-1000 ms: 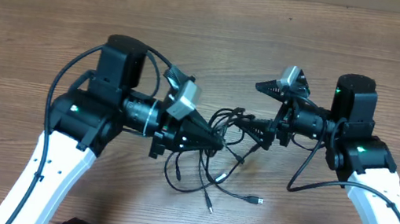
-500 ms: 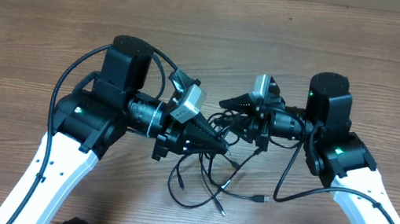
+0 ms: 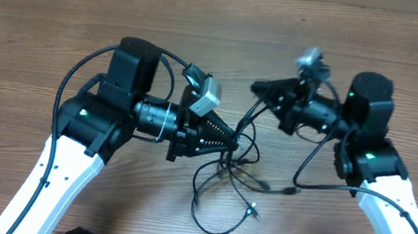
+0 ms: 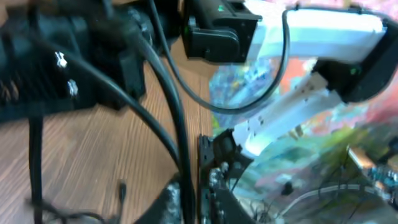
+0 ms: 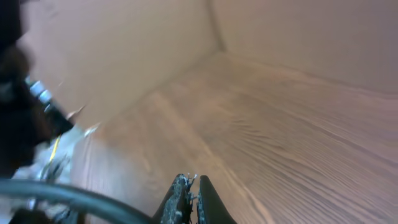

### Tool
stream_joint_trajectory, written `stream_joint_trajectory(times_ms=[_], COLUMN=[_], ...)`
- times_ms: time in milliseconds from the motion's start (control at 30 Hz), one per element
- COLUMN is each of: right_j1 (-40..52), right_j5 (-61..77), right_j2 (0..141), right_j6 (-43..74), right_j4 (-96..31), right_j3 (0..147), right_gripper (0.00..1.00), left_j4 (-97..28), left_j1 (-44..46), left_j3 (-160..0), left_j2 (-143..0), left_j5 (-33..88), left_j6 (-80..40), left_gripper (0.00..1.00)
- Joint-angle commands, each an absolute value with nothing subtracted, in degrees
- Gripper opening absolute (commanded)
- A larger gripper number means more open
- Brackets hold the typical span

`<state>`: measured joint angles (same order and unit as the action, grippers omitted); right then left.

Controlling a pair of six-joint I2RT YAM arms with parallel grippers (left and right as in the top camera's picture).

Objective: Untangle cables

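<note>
Two grippers flank the cables (image 3: 228,166): right gripper (image 3: 257,87) pinches a strand, apparently to draw it free, while left gripper (image 3: 234,144), grip unclear, should anchor the tangle.

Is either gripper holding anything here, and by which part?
Right gripper: jaws shut on a strand of the cables, mid-length. Left gripper: tip in the tangle, hold cannot be told.

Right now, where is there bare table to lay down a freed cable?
Free: the far table strip, plus the margins outside the left arm and right arm. Crowded: the centre, where cables sprawl between left gripper and right gripper.
</note>
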<state>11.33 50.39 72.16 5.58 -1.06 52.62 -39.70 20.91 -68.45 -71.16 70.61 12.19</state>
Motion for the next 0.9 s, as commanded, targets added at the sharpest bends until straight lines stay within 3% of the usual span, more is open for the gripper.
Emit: stream_joint_trajectory(times_ms=[0, 33, 67, 167, 200, 867], right_j1=[8.7, 8.6, 8.3, 8.2, 8.2, 8.2], right_j5=[47.6, 47.6, 47.3, 44.3, 43.2, 37.2], right_j2=[70.3, 70.0, 69.3, 66.7, 65.9, 60.2], right_j6=[12.7, 12.7, 12.6, 12.6, 12.6, 12.6], right_j4=[-0.7, -0.7, -0.7, -0.6, -0.6, -1.4], right_j3=[53.7, 53.7, 53.8, 53.8, 53.8, 65.4], right_gripper=[0.04, 0.04, 0.04, 0.04, 0.04, 0.08], left_j4=[-42.5, -43.3, -44.7, -46.9, -47.2, -47.8], left_j1=[20.9, 20.9, 20.9, 20.9, 20.9, 20.9], left_j3=[-69.1, -69.1, -69.1, -69.1, -69.1, -69.1], left_j2=[-70.7, -70.7, -70.7, -70.7, -70.7, -70.7], left_j5=[60.3, 57.7, 53.4, 46.2, 44.7, 39.6], left_j6=[8.5, 7.6, 6.0, 3.0, 2.0, 0.1], left_gripper=[0.49, 0.59, 0.63, 0.96, 1.00, 1.00])
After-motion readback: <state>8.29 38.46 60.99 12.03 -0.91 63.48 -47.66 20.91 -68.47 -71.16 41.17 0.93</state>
